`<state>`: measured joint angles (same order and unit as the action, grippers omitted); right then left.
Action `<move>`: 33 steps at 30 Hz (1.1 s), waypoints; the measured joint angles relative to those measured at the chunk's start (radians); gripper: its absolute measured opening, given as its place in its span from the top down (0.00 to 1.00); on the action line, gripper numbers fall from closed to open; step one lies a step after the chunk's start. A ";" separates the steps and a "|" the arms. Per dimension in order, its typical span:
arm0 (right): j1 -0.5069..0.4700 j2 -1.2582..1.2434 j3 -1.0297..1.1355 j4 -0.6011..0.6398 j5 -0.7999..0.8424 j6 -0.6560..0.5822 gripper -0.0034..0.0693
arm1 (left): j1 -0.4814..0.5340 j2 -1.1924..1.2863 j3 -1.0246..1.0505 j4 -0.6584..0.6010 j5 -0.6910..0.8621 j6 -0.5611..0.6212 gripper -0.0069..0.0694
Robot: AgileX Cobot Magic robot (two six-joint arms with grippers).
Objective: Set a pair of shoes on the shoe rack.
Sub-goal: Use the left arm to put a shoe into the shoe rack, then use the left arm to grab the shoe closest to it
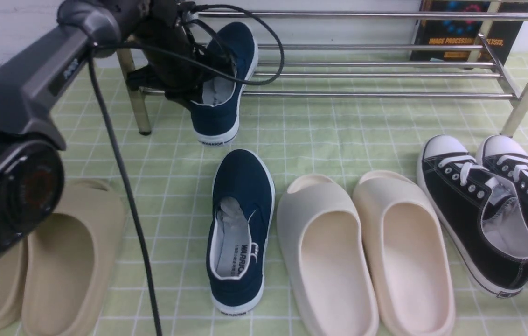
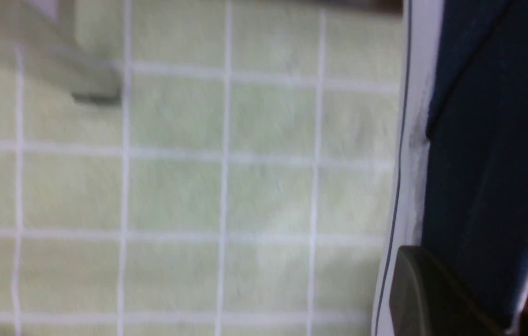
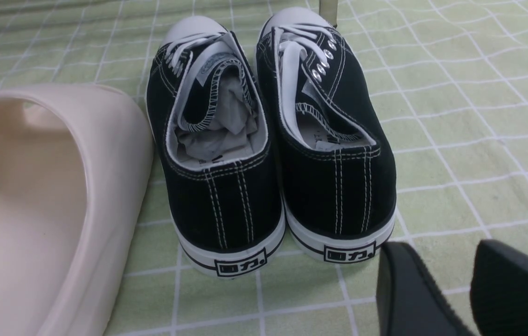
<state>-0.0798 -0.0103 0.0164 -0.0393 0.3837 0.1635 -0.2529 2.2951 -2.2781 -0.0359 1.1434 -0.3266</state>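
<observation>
One navy shoe point(image 1: 226, 70) of the pair hangs tilted at the left end of the silver shoe rack point(image 1: 385, 74), toe up over the bars and heel low in front of them. My left gripper point(image 1: 194, 84) is shut on that shoe's side wall. In the left wrist view its dark fingers point(image 2: 413, 289) pinch the navy canvas point(image 2: 488, 140) beside the white sole. The other navy shoe point(image 1: 240, 224) lies on the green checked cloth, heel toward me. My right gripper point(image 3: 455, 280) stands open and empty on the heel side of the black sneakers, and is outside the front view.
Black lace-up sneakers point(image 1: 483, 210) point(image 3: 268, 140) sit at the right. Cream slides point(image 1: 362, 252) lie in the middle and beige slides point(image 1: 59, 261) at the left. A dark book point(image 1: 464, 32) leans behind the rack. A rack leg point(image 2: 59, 65) shows blurred in the left wrist view.
</observation>
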 joint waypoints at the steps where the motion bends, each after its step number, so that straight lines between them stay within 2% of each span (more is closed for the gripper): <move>1: 0.000 0.000 0.000 0.000 0.000 0.000 0.61 | 0.000 0.018 -0.029 0.011 0.000 -0.006 0.90; 7: 0.000 0.000 0.000 0.000 0.000 0.000 0.61 | 0.000 0.085 -0.125 0.030 -0.033 -0.013 0.90; 14: 0.000 0.000 0.000 0.000 0.000 0.000 0.61 | 0.000 0.107 -0.131 0.029 -0.081 -0.013 0.89; 22: 0.000 0.000 0.000 0.000 0.000 0.000 0.61 | 0.000 0.094 -0.138 0.036 -0.142 -0.014 0.72; 25: 0.000 0.000 0.000 0.000 0.000 0.000 0.61 | 0.000 0.043 -0.156 0.048 -0.085 -0.014 0.61; 28: 0.000 0.000 0.000 0.000 0.000 0.000 0.61 | 0.000 -0.013 -0.182 0.080 -0.012 -0.013 0.57; 31: 0.000 0.000 0.000 0.000 0.000 0.000 0.61 | 0.000 -0.056 -0.199 0.099 0.040 -0.009 0.58; 33: 0.000 0.000 0.000 0.000 0.000 0.000 0.61 | 0.000 -0.114 -0.205 0.102 0.096 0.024 0.63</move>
<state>-0.0798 -0.0103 0.0164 -0.0393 0.3837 0.1635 -0.2529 2.1814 -2.4834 0.0665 1.2395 -0.3022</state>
